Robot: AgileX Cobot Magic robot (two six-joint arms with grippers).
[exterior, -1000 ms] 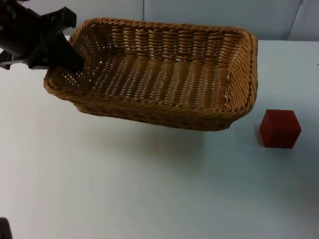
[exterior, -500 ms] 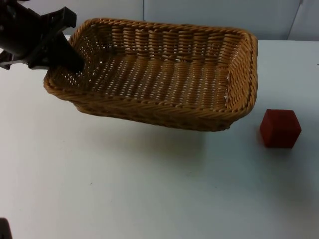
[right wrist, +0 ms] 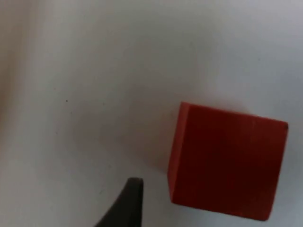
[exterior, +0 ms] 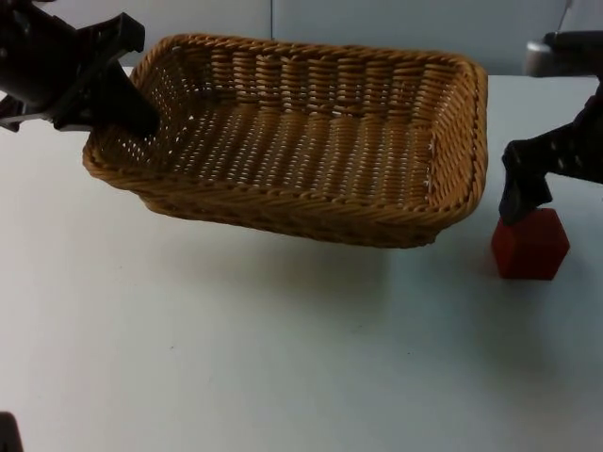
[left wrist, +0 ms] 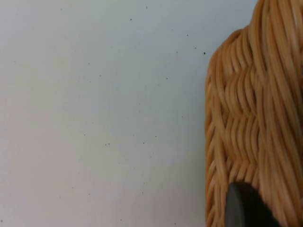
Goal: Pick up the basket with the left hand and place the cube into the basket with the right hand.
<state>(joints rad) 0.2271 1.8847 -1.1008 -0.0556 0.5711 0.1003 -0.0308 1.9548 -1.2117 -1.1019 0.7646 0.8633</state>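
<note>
Gripping one basket [exterior: 311, 141], the left tool [exterior: 127, 108] lifts; right tool [exterior: 542, 202], spread wide, nears one cube [exterior: 529, 245].

The basket [exterior: 311, 141] is woven wicker, tan and ribbed, with a coarse braided rim. The cube [exterior: 529, 245] looks matt red with smooth flat faces. The tabletop [exterior: 236, 358] is smooth white with a faint sheen and tiny dark specks.

White table top [exterior: 236, 358] — grey partition wall [exterior: 377, 28] behind, seemingly panelled.
</note>
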